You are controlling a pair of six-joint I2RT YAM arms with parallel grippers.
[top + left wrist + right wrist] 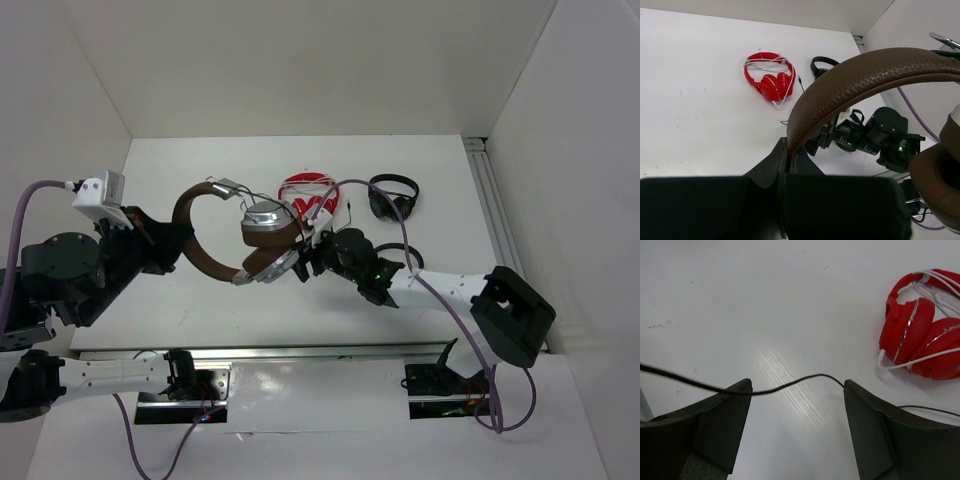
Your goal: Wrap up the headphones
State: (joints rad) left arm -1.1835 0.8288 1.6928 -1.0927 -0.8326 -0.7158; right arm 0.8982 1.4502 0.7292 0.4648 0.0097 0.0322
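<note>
Headphones position: I see the headphones [262,235] between the 2 grippers, with the headband [865,75] arching away from the left gripper [788,155] and the earcups just beside the right gripper [797,390]. The earcups do not touch the surface [200,165].

Left jaws: closed tight on the middle of the headband, which rises out of the pinch and curves overhead in the left wrist view.

Right jaws: standing wide apart, gripping nothing.

Cable: the thin dark cable [805,376] crosses the gap between the right jaws. It lies over the tip of 1 finger and reaches the edge of the other, unpinched.

Headphones look: brown grained leather-look band, a thick brown ear pad [940,180], and silver housings [262,213] with the 2 earcups folded close together.

Other items: a red pair with a white cord [920,335] lies on the surface beyond the right gripper, and a small black pair [393,195] lies farther right.
</note>
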